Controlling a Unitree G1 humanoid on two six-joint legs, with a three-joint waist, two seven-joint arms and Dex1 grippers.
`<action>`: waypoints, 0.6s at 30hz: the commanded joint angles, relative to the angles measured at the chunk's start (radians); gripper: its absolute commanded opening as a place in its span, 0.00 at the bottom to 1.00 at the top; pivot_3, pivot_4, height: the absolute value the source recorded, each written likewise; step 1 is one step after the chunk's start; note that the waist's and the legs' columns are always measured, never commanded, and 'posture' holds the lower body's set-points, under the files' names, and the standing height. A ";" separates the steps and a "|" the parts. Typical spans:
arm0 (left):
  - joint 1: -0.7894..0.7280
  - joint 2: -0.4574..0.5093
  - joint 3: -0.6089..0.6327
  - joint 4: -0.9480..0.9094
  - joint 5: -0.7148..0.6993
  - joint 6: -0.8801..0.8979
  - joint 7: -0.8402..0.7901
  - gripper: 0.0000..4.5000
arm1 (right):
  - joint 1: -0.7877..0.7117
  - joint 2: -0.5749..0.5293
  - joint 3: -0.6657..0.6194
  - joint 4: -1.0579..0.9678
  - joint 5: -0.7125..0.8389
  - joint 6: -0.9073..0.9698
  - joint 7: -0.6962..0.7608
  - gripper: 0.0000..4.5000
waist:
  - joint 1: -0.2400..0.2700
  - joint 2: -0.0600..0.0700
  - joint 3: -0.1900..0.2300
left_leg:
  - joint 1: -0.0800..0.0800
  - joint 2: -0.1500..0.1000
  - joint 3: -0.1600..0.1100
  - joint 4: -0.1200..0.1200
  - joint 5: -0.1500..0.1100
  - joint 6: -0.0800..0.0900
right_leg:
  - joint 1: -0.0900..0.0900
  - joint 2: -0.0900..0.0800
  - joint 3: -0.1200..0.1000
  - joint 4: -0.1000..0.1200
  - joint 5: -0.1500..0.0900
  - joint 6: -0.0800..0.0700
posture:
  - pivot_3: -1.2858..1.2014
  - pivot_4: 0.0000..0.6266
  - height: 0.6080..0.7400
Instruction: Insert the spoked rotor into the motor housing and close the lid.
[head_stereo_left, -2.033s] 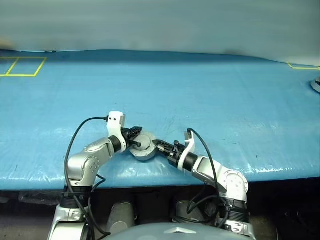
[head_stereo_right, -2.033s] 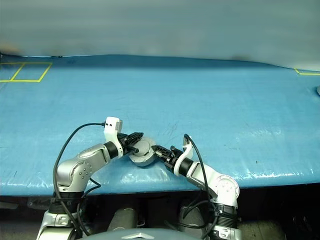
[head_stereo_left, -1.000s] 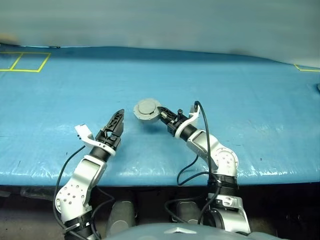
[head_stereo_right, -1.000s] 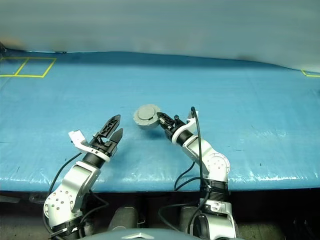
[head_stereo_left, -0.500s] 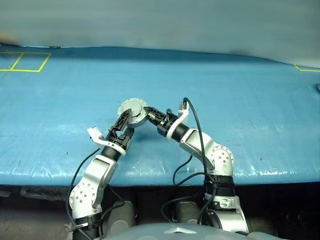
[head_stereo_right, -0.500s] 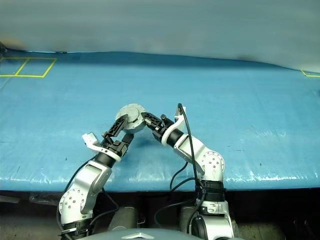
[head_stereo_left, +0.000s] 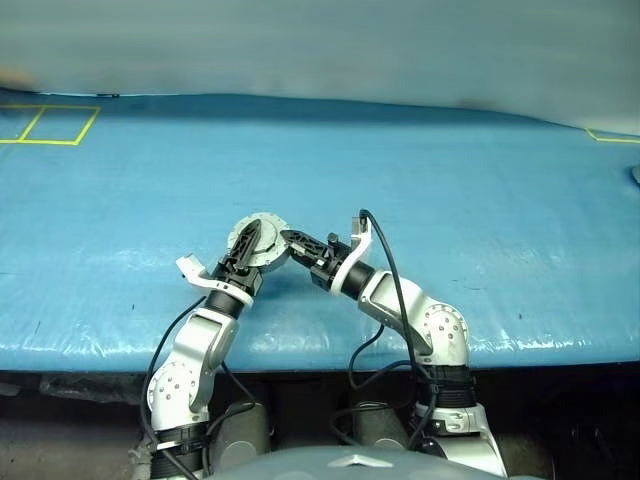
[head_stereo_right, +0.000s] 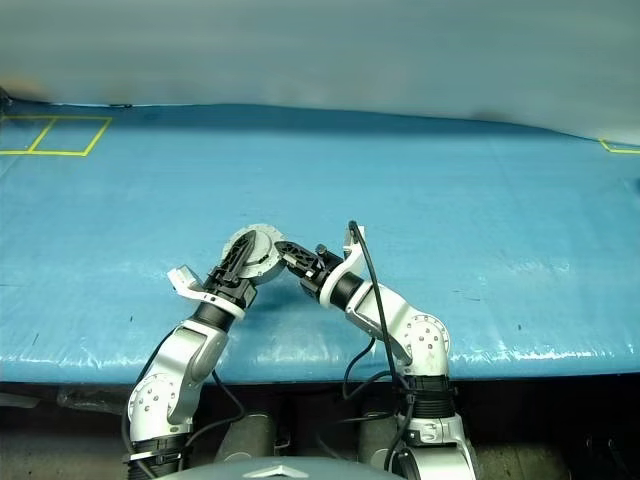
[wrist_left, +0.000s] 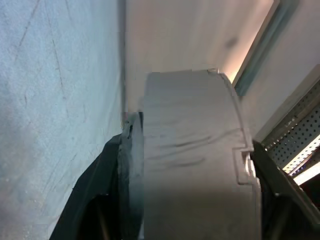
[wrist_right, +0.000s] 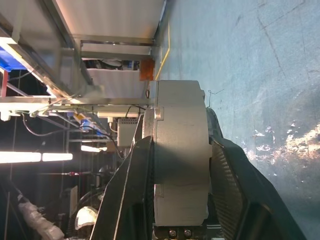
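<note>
Since half a second ago the left gripper has closed in around the round silver metal motor housing, which the right gripper has drawn slightly nearer the table's front edge. In the eye views the housing hangs above the blue-covered table, flat face up, with open cloth all around. In the left wrist view its ribbed rim sits between both black fingers. In the right wrist view the jaws clamp the housing's flat faces. No writing is legible.

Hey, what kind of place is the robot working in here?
Probably an indoor lab or workshop test bench. A wide table under blue sheeting carries yellow taped squares, and the right wrist view shows metal shelving with strip lights and loose cables behind the motor housing.
</note>
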 joint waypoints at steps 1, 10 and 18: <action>-0.010 -0.075 -0.044 -0.057 -0.006 -0.003 -0.001 0.53 | 0.006 0.025 0.032 -0.075 -0.081 -0.038 0.045 0.27 | 0.000 0.000 0.000 | 0.000 0.000 0.000 0.000 0.000 0.000 | 0.000 0.000 0.000 0.000 0.000 0.000 | 0.52 0.24 1.00; -0.082 -0.023 0.003 -0.032 0.025 -0.044 0.045 0.53 | 0.047 -0.117 0.027 -0.208 -0.284 -0.065 0.141 0.87 | 0.010 0.000 0.000 | 0.000 0.000 0.000 0.001 0.000 0.000 | 0.001 0.000 0.000 0.000 0.000 0.000 | 0.52 0.24 1.00; -0.318 0.129 0.133 0.220 0.128 -0.029 0.032 0.53 | 0.150 -0.467 0.333 -0.368 -0.887 -0.252 0.460 1.00 | 0.012 0.000 0.000 | 0.000 0.000 -0.001 0.005 0.001 -0.001 | 0.001 0.005 0.000 0.000 0.000 -0.001 | 0.52 0.24 1.00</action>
